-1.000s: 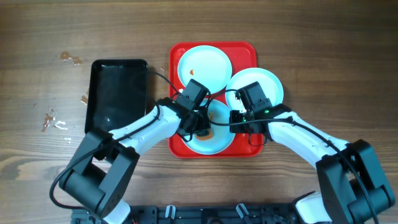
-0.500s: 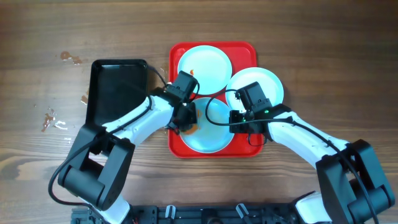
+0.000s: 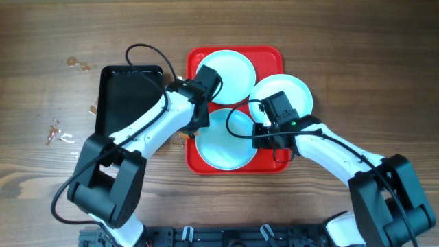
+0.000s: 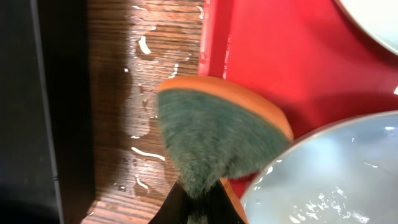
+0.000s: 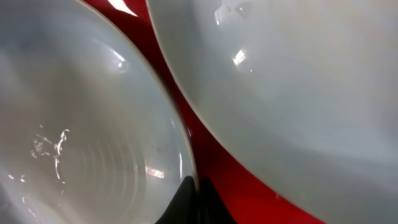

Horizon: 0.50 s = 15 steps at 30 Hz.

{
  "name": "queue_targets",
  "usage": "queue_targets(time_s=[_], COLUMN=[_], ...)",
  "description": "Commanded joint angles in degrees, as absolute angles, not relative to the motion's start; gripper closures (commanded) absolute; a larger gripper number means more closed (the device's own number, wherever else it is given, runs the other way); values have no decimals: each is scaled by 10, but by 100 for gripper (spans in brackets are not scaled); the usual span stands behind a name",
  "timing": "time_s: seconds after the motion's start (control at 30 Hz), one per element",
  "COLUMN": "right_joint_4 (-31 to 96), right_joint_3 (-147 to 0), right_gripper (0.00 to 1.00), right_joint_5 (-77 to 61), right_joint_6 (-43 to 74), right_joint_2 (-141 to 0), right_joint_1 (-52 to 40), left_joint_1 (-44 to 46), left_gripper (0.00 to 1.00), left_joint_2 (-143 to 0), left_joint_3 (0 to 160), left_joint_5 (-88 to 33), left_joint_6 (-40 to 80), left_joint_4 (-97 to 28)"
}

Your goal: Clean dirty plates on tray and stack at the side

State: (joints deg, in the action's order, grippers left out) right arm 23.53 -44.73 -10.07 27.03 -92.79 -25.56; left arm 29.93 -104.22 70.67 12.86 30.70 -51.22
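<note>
Left pincer point(image 4: 191, 202), gripping sponge point(image 4: 217, 137), swings off near plate point(image 3: 230, 140) | right pincer point(image 5: 189, 198) pinches its rim | wipe likely done

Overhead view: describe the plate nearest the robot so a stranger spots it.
Find the red tray mid-table. On it, take the pale plate at the edge closest to the robot. Unlike its two neighbours, it has the right tool pinching its rim and the sponge beside it.
</note>
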Motion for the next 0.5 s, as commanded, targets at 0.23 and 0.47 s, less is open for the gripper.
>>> queue_targets(time_s=[0.23,0.47], right_joint_4=[298,333], right_joint_3=[-459,-478], right_gripper=[96,96], right_joint_5=[-43,-40], right_joint_6=[269,228], right_joint_2=[-902,-819], right_joint_1=[-252,-252], left_joint_1=[244,79], left_gripper=[96,96], left_joint_2=[-904,-871], left_joint_3=[719,706], left_joint_5=[69,71], left_joint_6=[306,211], left_joint_4=[-528,-565])
